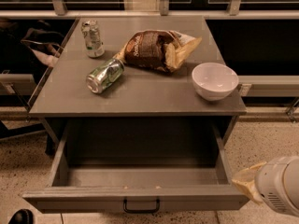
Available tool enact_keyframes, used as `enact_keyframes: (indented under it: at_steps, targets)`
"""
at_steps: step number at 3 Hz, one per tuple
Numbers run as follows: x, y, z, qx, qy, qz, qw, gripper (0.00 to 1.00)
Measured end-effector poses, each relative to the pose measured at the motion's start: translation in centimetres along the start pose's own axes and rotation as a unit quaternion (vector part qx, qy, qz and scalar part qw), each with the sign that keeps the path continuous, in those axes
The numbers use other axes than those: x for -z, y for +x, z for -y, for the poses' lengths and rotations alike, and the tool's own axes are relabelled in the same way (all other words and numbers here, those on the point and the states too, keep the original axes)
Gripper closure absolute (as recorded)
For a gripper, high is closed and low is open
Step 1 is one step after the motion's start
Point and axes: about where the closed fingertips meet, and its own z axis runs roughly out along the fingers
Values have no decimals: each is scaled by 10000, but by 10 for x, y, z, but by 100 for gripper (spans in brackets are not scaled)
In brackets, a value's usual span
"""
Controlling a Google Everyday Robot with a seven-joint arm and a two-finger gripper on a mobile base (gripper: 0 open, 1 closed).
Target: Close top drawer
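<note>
Hovering right of one open top drawer (84,202): gripper (246,184).

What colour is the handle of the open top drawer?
The handle is black, camera view; the gripper is right of the top drawer.

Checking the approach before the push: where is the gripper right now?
In the camera view the gripper sits at the lower right, just off the right end of the open top drawer front panel, nearer the camera than the white bowl.
</note>
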Motion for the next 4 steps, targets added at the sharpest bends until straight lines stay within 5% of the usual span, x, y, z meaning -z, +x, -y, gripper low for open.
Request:
enact_keyframes:
  at_steps: [4]
  targets:
    - [-45,59,-28,-870,-265,-436,9949,100]
